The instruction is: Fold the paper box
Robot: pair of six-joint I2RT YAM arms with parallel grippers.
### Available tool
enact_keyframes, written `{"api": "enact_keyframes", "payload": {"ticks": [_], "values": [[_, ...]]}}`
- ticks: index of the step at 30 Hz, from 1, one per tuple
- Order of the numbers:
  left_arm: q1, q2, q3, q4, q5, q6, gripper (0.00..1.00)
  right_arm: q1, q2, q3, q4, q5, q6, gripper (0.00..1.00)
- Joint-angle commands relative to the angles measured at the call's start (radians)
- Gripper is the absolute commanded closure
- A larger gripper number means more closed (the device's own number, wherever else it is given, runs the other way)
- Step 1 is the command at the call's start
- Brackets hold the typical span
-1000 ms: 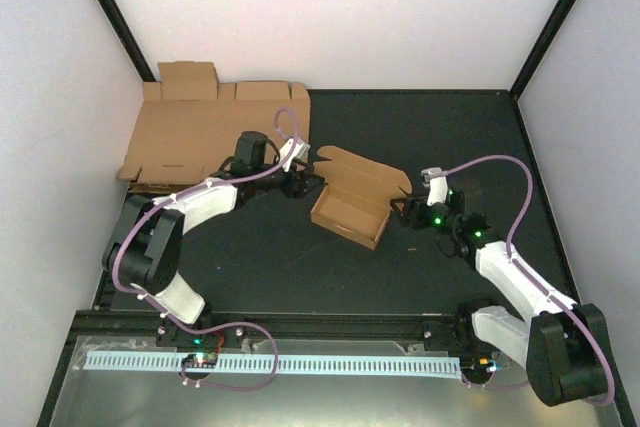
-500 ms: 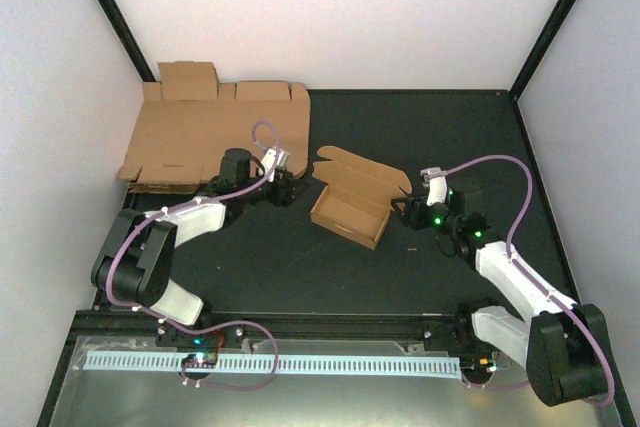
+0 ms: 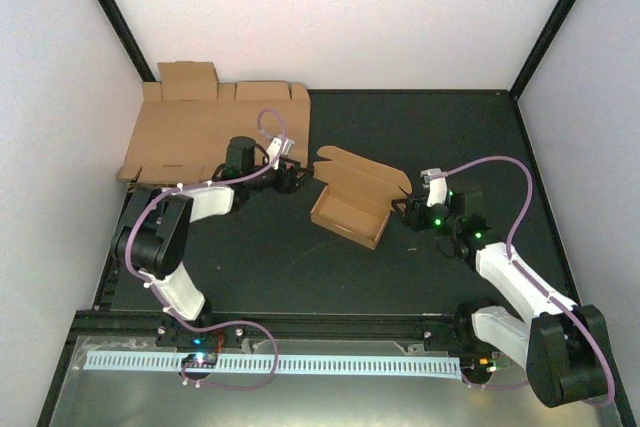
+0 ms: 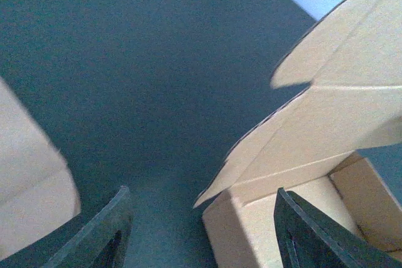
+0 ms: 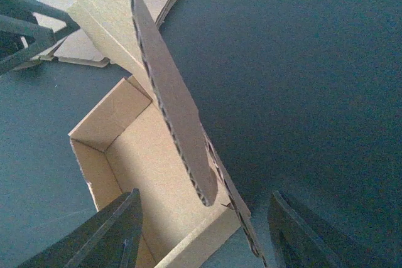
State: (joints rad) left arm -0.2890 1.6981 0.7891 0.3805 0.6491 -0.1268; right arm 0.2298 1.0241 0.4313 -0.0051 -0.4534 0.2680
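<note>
On black table [image 3: 420,137], one half-folded paper box [image 3: 352,205]

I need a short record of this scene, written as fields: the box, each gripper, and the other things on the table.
paper box: middle of table, tray formed, not closed
lid flap: standing open on the far side
left gripper: open, beside the box's left end, holding nothing
right gripper: open, at the box's right end, no grip seen
flat cardboard sheets: lying at the far left, apart from the box
</note>
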Motion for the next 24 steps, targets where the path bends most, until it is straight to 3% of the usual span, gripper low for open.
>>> {"api": "enact_keyframes", "payload": {"ticks": [1,6,13,19,24], "values": [[0.003,0.027,0.084,0.061,0.18,0.094,0.35,0.005,-0.003,0.0,0.022,-0.013,-0.008,0.42],[0.003,0.098,0.179,-0.035,0.313,0.178,0.39,0.005,-0.002,0.0,0.024,-0.018,-0.011,0.42],[0.003,0.118,0.261,-0.19,0.287,0.259,0.48,0.005,-0.004,0.002,0.02,-0.019,-0.011,0.43],[0.002,0.114,0.263,-0.218,0.285,0.259,0.71,0.005,-0.018,0.005,0.006,-0.016,-0.01,0.43],[-0.005,0.107,0.25,-0.225,0.282,0.253,0.69,0.006,-0.024,0.004,0.007,-0.02,-0.013,0.43]]}}
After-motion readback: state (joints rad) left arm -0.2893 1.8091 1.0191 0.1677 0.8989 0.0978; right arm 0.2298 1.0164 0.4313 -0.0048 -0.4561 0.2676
